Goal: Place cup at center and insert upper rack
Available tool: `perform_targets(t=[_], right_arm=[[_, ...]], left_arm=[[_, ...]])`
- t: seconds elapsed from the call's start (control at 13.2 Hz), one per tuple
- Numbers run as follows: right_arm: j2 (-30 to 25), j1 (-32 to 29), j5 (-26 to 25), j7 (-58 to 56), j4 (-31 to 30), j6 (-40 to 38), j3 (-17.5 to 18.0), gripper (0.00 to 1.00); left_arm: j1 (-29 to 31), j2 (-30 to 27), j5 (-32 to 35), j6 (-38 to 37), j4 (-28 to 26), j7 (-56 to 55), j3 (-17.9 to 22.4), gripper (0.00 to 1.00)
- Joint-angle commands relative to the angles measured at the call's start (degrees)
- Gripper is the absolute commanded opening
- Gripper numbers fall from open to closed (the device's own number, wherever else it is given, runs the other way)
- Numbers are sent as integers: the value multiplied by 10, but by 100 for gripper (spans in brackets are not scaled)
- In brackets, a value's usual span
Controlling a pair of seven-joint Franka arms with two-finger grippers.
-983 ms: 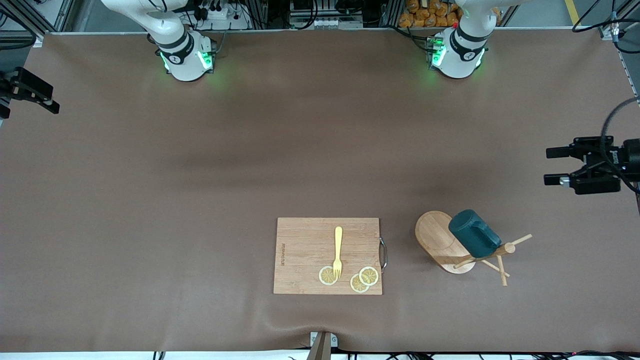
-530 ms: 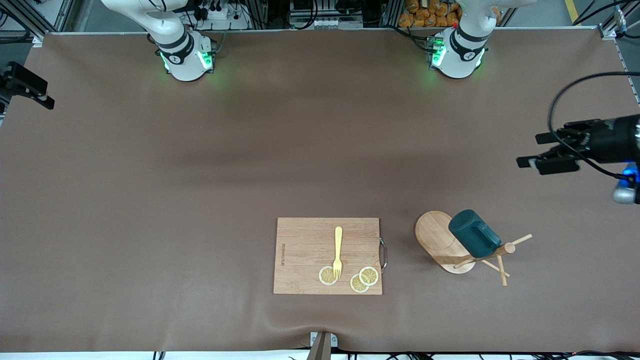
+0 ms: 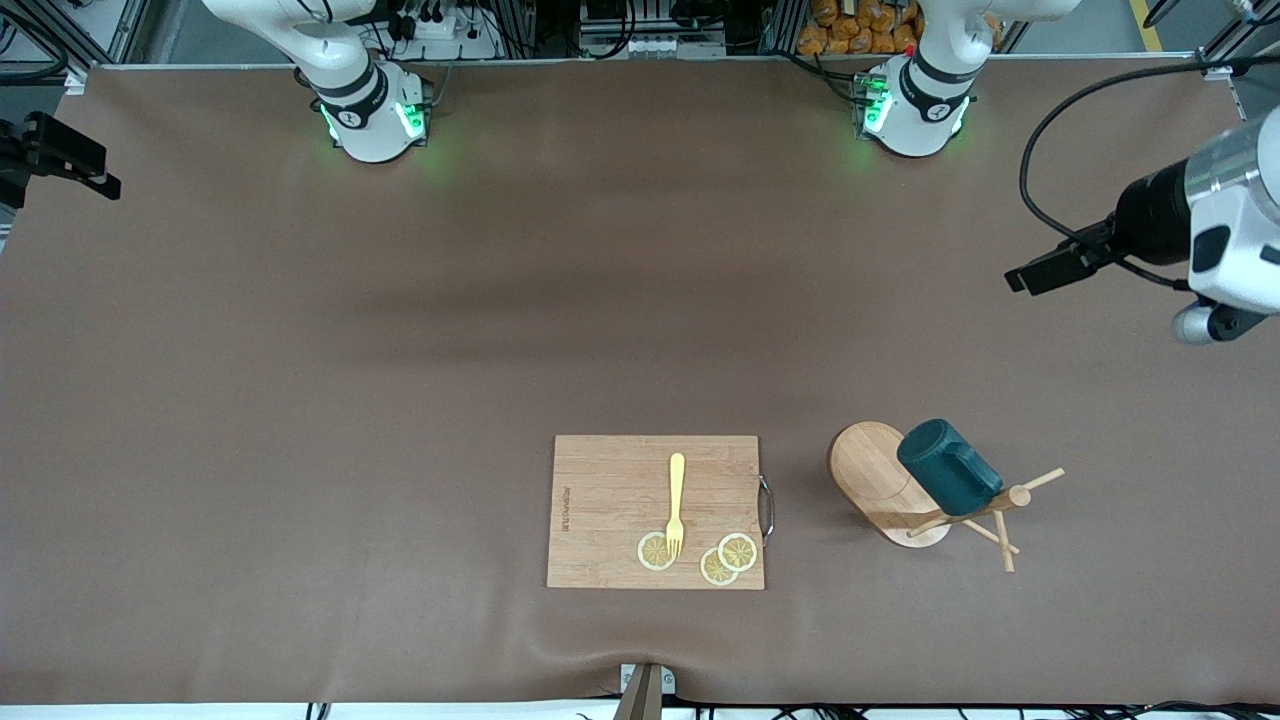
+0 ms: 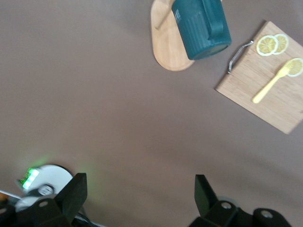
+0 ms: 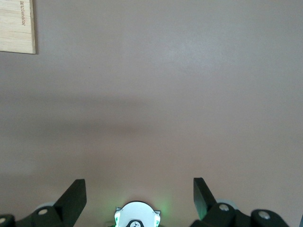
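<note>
The teal cup (image 3: 948, 467) hung tilted on a wooden rack (image 3: 985, 510), its closed end slanting toward the oval bamboo base (image 3: 872, 475) and its mouth up by the rack's crossed pegs. Rack and cup stood near the counter's front edge, toward the left arm's end, just beside the cutting board (image 3: 610, 500), which carried a yellow fork (image 3: 676, 503) and lemon slices (image 3: 737, 551). The cup was not at the counter's centre; that stretch of the brown counter (image 3: 400, 380) lay bare.

The relation that matters for any reach: the cup lay nearer the front camera than the left end effector (image 3: 1040, 272), which hung in the air over the counter near its edge at the left arm's end. In the left wrist view the cup (image 4: 201, 27) and cutting board (image 4: 265, 80) showed well ahead of the fingers (image 4: 71, 194), with open counter between. The cup's long axis ran on a slant, from the base up toward the pegs, so I judge a grasp would have to close across its ribbed side. The left arm was clearly the nearer one.

The left end effector was released, its fingers spread wide, holding and touching nothing. The right end effector (image 3: 60, 165) waited at the counter's edge at the right arm's end, far from the cup; the right wrist view showed its fingers (image 5: 71, 196) likewise spread apart over bare counter, holding nothing.
</note>
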Motion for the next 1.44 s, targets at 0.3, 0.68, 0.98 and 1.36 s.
perform_targets(t=[0.3,0.68,0.98,1.36], right_arm=[[-5,-4,-1,8,-14,-7,3,100],[-3,-4,-1,7,-13,-6,3,100],[-2,-4,0,7,-13,-5,4,100],[0,-4,0,7,-14,-3,4,100]], left_arm=[[3,-8,81,34,-23,95,-12,100],[67,-65,81,81,-124,139,-59,100],[128,-118,100,120,-206,142,-125,100],[146,-198,120,184,-322,234,-135,100]])
